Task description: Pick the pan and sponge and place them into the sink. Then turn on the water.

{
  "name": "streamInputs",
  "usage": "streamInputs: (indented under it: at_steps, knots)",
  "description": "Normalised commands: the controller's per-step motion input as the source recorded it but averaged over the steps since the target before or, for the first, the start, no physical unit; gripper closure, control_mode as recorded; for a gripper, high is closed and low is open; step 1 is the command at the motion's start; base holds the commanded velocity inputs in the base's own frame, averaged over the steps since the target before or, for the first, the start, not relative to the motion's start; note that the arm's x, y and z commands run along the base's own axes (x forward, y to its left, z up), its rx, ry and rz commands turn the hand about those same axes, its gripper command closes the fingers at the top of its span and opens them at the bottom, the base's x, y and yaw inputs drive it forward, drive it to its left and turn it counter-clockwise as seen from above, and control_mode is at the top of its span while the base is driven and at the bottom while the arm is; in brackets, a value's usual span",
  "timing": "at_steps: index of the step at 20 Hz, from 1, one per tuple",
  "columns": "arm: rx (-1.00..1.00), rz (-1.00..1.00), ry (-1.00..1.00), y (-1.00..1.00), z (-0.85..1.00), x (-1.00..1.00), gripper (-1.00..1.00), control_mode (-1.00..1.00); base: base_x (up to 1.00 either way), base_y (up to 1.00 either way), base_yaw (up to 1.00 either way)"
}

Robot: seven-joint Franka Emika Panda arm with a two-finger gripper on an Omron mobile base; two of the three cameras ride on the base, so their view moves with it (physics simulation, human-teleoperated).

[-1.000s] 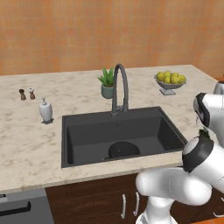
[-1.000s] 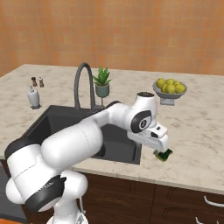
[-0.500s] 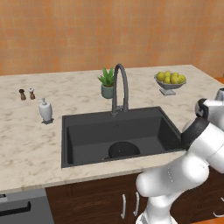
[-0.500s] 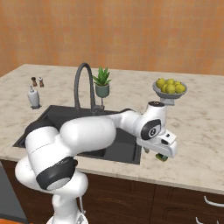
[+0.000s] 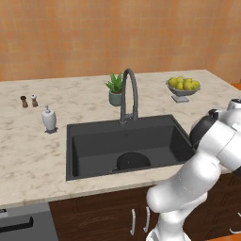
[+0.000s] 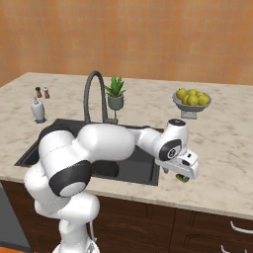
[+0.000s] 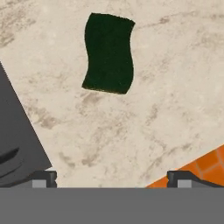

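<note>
The sponge (image 7: 108, 52), a small dark green block, lies flat on the beige marble counter just right of the sink (image 7: 17, 140). My gripper (image 7: 112, 178) hangs above it, open, with nothing between its fingertips (image 7: 43, 177). From the right base view the gripper (image 6: 182, 174) points down at the counter's front edge and the sponge (image 6: 185, 179) peeks out beneath it. The dark basin of the sink (image 5: 94, 146) has the round pan on its floor. The faucet (image 5: 129, 94) behind it runs no water.
A potted plant (image 5: 115, 89) stands beside the faucet, with a bowl of yellow fruit (image 5: 183, 87) at the back right. A soap dispenser (image 5: 49, 118) and two small shakers (image 5: 28, 100) stand left of the sink. The counter's front edge and orange floor (image 7: 205, 166) lie close to the gripper.
The arm's elbow has swung up and inward. The hand stays over the sponge at much the same spot. The jaws have stayed open.
</note>
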Motion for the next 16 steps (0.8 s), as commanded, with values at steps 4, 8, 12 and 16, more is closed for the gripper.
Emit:
streamInputs:
  at_steps: [4, 8, 12, 16]
  knots:
    - [0.00, 0.00, -0.02, 0.00, -0.28, 0.32, -1.00, -1.00, 0.00, 0.00, 0.00]
    - [0.03, 0.00, -0.02, -0.12, -0.23, 0.27, -1.00, -1.00, 0.00, 0.00, 0.00]
    - [0.05, 0.00, -0.03, -0.14, -0.07, 0.19, -1.00, -1.00, 0.00, 0.00, 0.00]
    - [0.04, 0.00, -0.05, -0.20, -0.02, 0.24, -1.00, -1.00, 0.00, 0.00, 0.00]
